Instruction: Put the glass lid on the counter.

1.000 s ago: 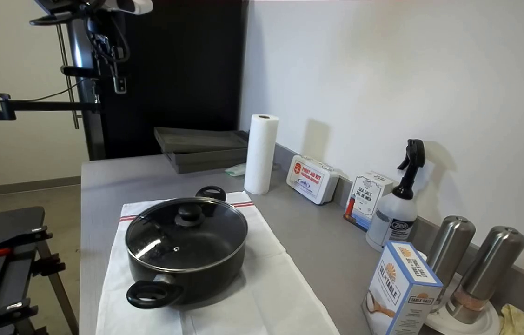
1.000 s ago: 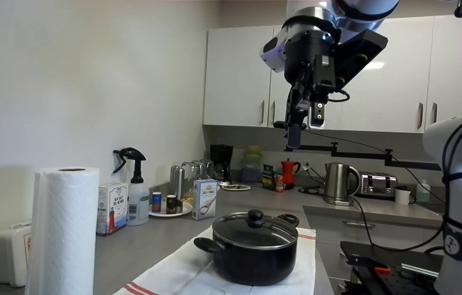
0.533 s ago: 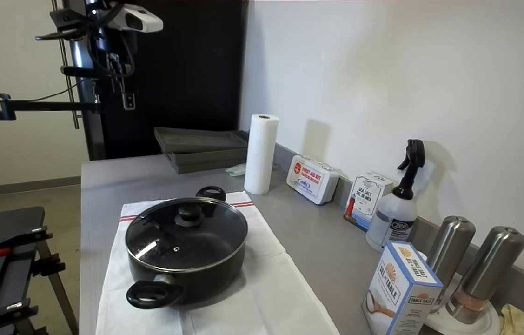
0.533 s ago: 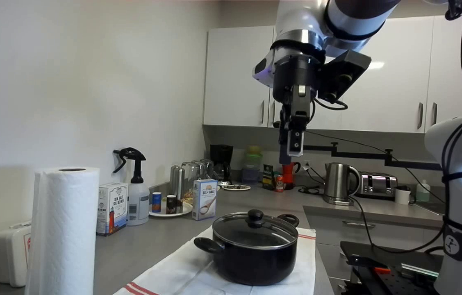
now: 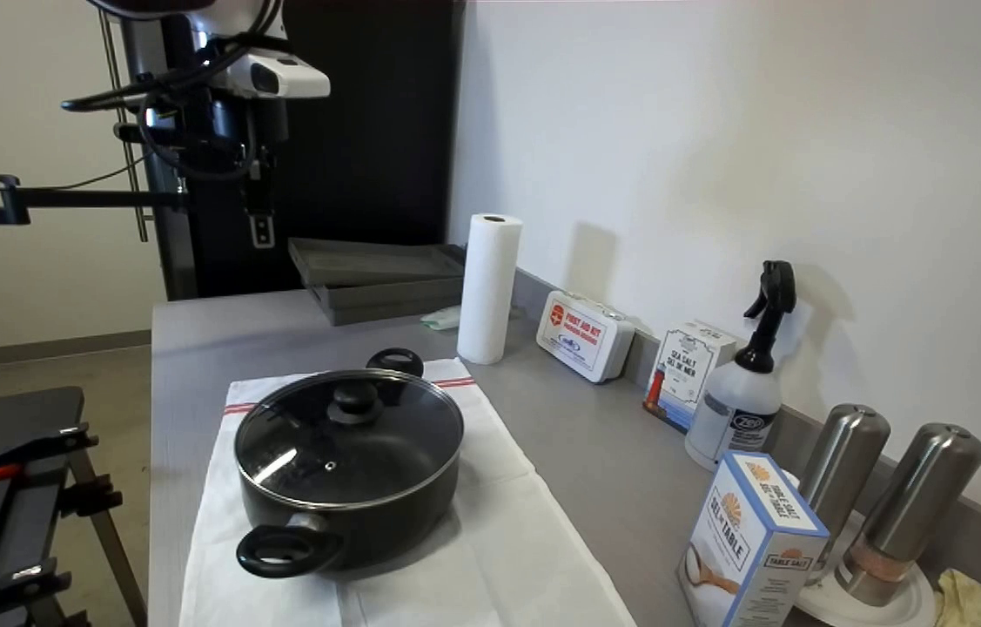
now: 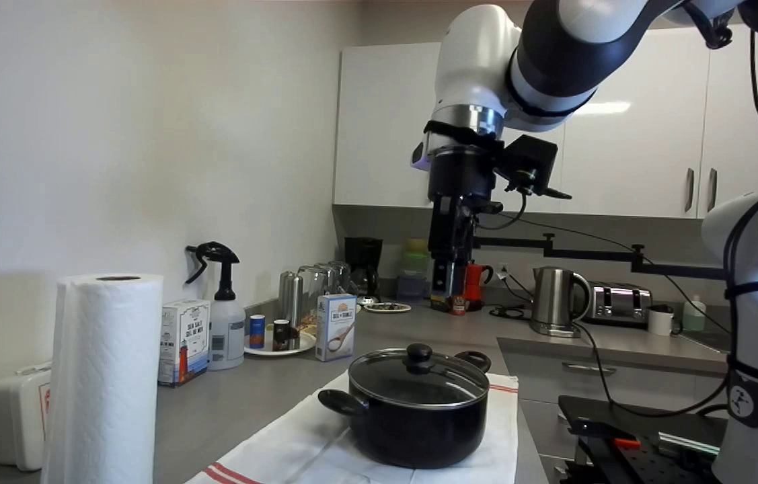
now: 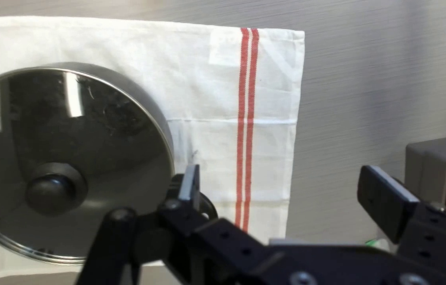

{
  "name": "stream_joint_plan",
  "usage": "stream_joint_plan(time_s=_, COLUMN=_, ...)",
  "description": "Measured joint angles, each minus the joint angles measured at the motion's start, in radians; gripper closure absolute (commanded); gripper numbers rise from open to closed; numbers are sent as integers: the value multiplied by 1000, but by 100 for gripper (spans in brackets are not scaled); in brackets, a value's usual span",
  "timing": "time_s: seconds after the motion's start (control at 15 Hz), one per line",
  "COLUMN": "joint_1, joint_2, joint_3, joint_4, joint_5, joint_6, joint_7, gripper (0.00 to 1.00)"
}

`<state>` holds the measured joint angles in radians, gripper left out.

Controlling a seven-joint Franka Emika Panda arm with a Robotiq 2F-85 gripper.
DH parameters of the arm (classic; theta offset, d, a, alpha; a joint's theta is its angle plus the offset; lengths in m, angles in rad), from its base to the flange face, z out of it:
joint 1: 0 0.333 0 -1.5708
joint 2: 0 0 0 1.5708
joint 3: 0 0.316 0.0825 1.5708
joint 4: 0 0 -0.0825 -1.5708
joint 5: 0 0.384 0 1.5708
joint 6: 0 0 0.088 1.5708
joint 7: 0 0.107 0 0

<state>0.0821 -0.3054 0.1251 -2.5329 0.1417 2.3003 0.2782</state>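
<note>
The glass lid (image 5: 399,453) has a thin metal rim and black knob and sits flat on the black two-handled pot (image 5: 403,533). It also shows in an exterior view (image 6: 385,378) and in the wrist view (image 7: 124,158), at the left. The pot stands on a white cloth (image 5: 507,549) on the grey counter (image 5: 603,470). My gripper (image 6: 449,286) hangs well above the lid, pointing down and empty. In the wrist view the gripper (image 7: 283,194) has its fingers wide apart, framing the cloth's red-striped end and bare counter, with the knob left of both fingers.
A paper towel roll (image 5: 490,292), grey trays (image 5: 386,292), a first aid kit (image 5: 586,338), spray bottle (image 5: 734,401), salt box (image 5: 751,544) and steel mills (image 5: 908,514) stand along the wall. A kettle (image 6: 553,302) stands farther back. Counter shows beside the cloth (image 7: 345,103).
My gripper has come down over the past second, and the arm has turned so the fingers point more straight down. In the exterior views the lid, pot and cloth have not moved.
</note>
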Motion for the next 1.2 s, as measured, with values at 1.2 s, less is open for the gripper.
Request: stream_joint_plan(time_s=1.2, joint_1=-229, joint_2=85, joint_3=-50, joint_4=-39, joint_5=-153, joint_6=65, joint_7=369, gripper=0)
